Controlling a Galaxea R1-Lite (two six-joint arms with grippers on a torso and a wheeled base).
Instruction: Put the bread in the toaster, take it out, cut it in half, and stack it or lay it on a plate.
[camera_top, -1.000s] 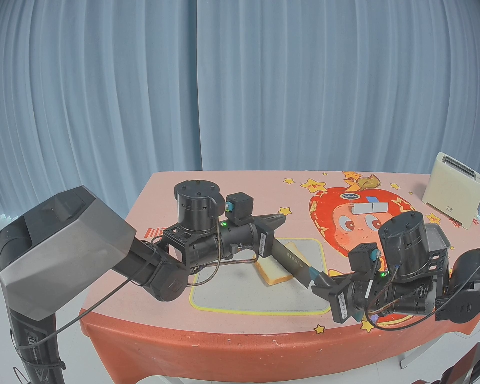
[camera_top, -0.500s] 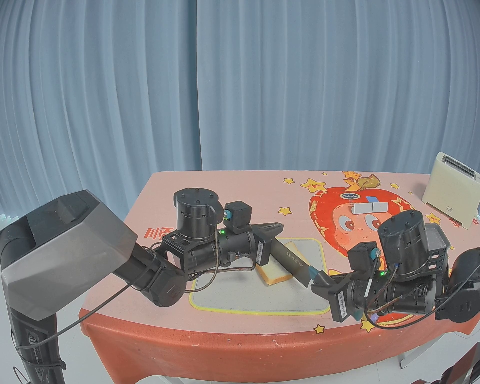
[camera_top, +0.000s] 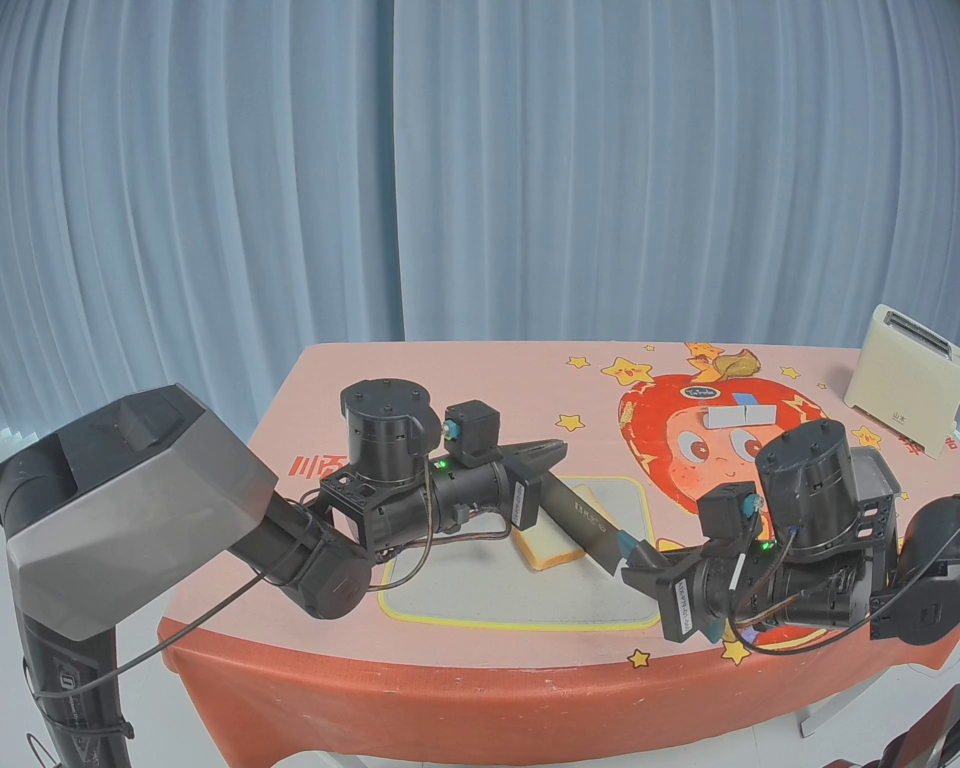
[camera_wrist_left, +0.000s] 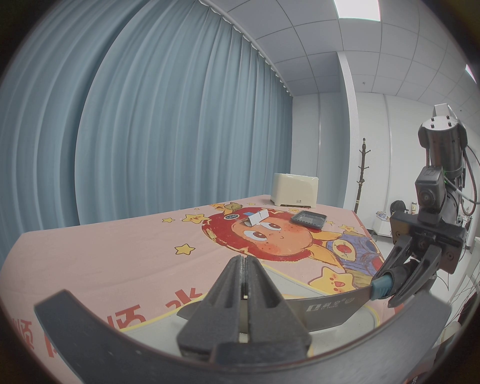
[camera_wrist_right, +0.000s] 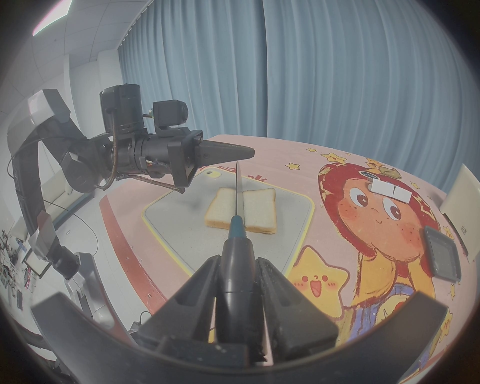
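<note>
A slice of bread (camera_top: 545, 548) (camera_wrist_right: 242, 210) lies on the grey cutting mat (camera_top: 480, 590) (camera_wrist_right: 175, 215). My right gripper (camera_top: 638, 568) (camera_wrist_right: 237, 265) is shut on the teal-ended handle of a knife (camera_top: 585, 520) (camera_wrist_left: 330, 310). The blade stands on edge across the middle of the bread. My left gripper (camera_top: 558, 448) (camera_wrist_left: 245, 265) (camera_wrist_right: 247, 149) is shut with nothing in it, just above the far end of the blade. Whether it touches the blade I cannot tell. The cream toaster (camera_top: 905, 380) (camera_wrist_left: 295, 190) stands at the table's far right. A dark plate (camera_wrist_right: 442, 252) (camera_wrist_left: 310, 219) lies near it.
The table carries a pink cartoon-print cloth (camera_top: 450, 390). A small white tag (camera_top: 740, 415) lies on the printed face. The table's front edge (camera_top: 500, 660) runs close below the mat. Blue curtains hang behind.
My left arm has drawn back a little to the left and sunk slightly, its shut gripper staying over the blade's far end. The knife, the bread and my right arm have hardly shifted.
</note>
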